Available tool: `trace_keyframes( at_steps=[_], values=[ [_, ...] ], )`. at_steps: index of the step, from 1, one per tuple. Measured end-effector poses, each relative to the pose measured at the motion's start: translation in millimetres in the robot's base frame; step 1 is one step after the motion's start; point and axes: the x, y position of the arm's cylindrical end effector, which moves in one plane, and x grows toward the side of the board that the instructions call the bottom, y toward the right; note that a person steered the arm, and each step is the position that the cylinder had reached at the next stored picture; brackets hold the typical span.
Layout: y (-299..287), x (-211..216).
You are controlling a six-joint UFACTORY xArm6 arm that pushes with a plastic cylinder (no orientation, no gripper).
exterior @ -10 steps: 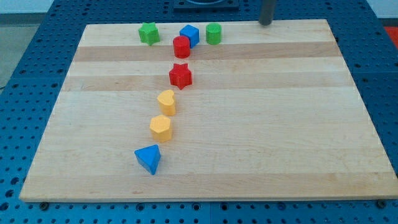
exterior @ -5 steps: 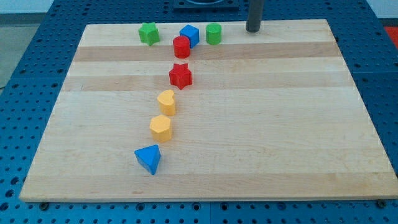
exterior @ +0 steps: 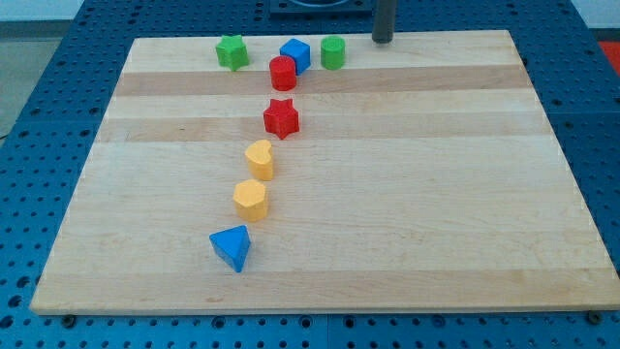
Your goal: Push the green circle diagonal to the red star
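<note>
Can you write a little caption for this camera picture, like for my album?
My tip waits at the board's top edge, right of the green circle, with the red star lower down.

Rod enters from the view's top edge, upright, dark grey. Only its lower stretch shows; the arm above is out of frame. My tip (exterior: 383, 42) sits low at the view's top, right of centre, touching no block.

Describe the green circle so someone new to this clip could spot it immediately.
Look along the top edge of the wooden board, where a cluster of four blocks sits. The green circle is the rightmost of them, just right of the blue cube, with my tip off to its right. Unlike the green star further left, it is round.
</note>
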Motion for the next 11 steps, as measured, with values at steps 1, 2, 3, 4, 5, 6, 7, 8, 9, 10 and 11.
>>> trace_keyframes(
  at_steps=[1,2,3,4,5,6,7,8,9,10,11],
  values=[
    [-56.9,15.2],
    [-98.7,79.8],
    [-121.7,124.5],
    [-123.9,162.6],
    [-128.0,170.3],
    [-125.5,173.2],
    [-125.6,238.2],
    [-121.8,256.7],
    [-110.6,257.0],
    [-95.8,247.8],
    [-80.1,229.5]
  ],
)
